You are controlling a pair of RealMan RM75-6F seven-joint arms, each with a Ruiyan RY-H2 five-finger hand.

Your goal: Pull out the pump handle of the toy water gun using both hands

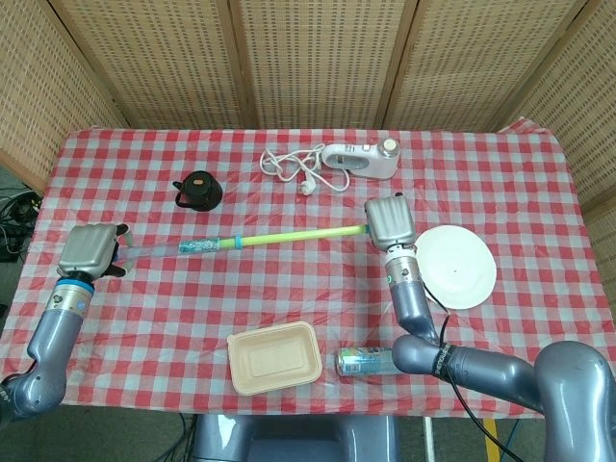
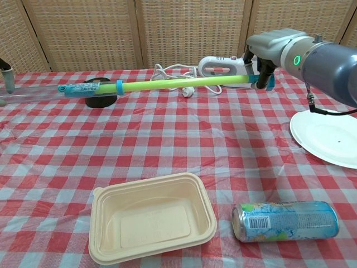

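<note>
The toy water gun (image 1: 289,236) (image 2: 167,85) is a long green tube with blue rings, held level above the checked table. My right hand (image 1: 389,221) (image 2: 268,50) grips its blue right end. My left hand (image 1: 89,250) holds the end of the clear barrel at the far left, and the barrel stretches between that hand and the labelled blue end of the tube (image 1: 207,245). In the chest view only a sliver of the left hand (image 2: 5,75) shows at the frame's edge.
A beige food tray (image 1: 274,357) (image 2: 150,223) and a lying drink can (image 1: 364,361) (image 2: 287,221) sit near the front edge. A white plate (image 1: 454,266) (image 2: 326,137) is at the right. A black lid (image 1: 198,190) and a white appliance with cord (image 1: 358,159) lie at the back.
</note>
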